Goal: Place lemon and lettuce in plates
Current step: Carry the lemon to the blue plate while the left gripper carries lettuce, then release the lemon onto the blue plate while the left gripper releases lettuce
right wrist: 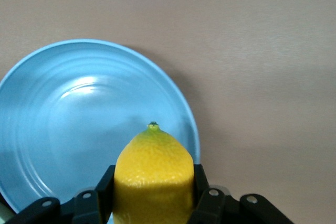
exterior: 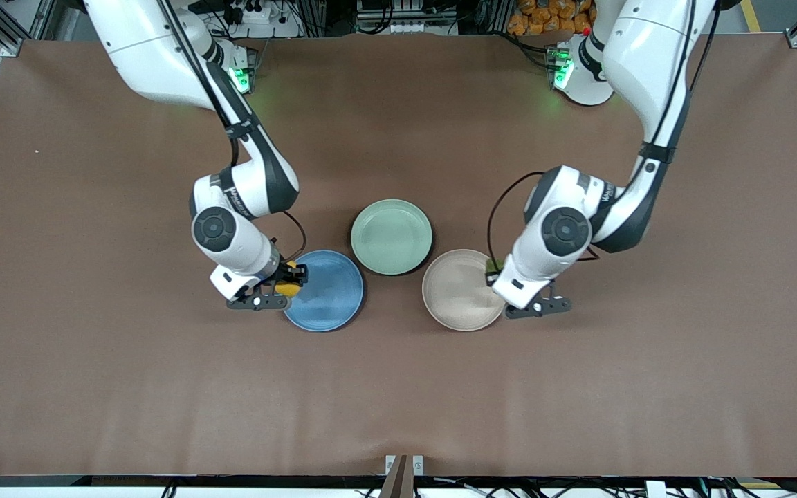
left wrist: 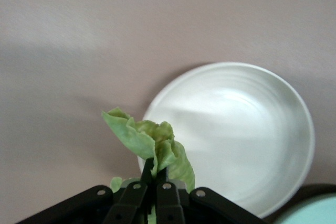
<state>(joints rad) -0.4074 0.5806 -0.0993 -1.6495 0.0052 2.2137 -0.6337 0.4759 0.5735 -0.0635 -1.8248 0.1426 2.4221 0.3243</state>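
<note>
My right gripper (exterior: 290, 279) is shut on the yellow lemon (right wrist: 153, 174) and holds it over the rim of the blue plate (exterior: 329, 294) at the right arm's end; the plate also shows in the right wrist view (right wrist: 68, 124). My left gripper (exterior: 494, 274) is shut on the green lettuce leaf (left wrist: 152, 145) and holds it over the rim of the cream-white plate (exterior: 457, 294) at the left arm's end; that plate also shows in the left wrist view (left wrist: 247, 135). In the front view only a bit of the leaf (exterior: 492, 264) shows beside the wrist.
A pale mint-green plate (exterior: 391, 236) lies between the two plates, farther from the front camera. Brown table (exterior: 398, 401) spreads wide all around.
</note>
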